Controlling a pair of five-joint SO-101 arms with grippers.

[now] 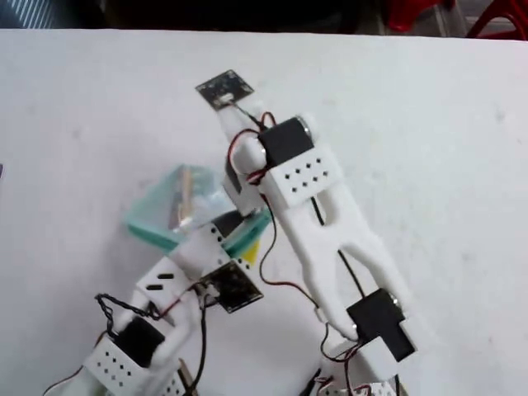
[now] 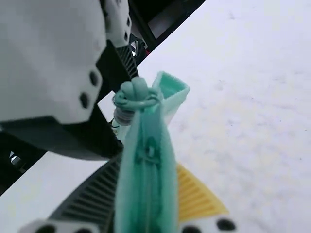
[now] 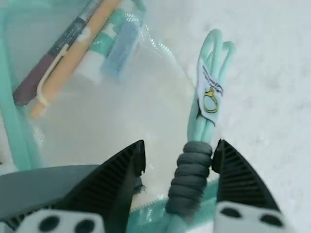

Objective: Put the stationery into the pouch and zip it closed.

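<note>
Left tool point(image 2: 146, 170) clenched on the teal end strip of the pouch point(image 1: 177, 206); one finger black, the other yellow; the strip hides their contact faces; a zip ring point(image 2: 133, 102) sits at the strip's far end. Pouch lies on the surface point(image 1: 429, 124), its near corner covered from above by the left arm. Right tool point(image 3: 180, 145) released, fingers standing either side of the grey-bound pull cord point(image 3: 192, 179); contact with the cord cannot be told. Pens point(image 3: 73, 53) lie inside the clear pouch, ends cut off; how far the zip is drawn is not discernible. The surface extends well past the pouch on every side, widest to the right.
</note>
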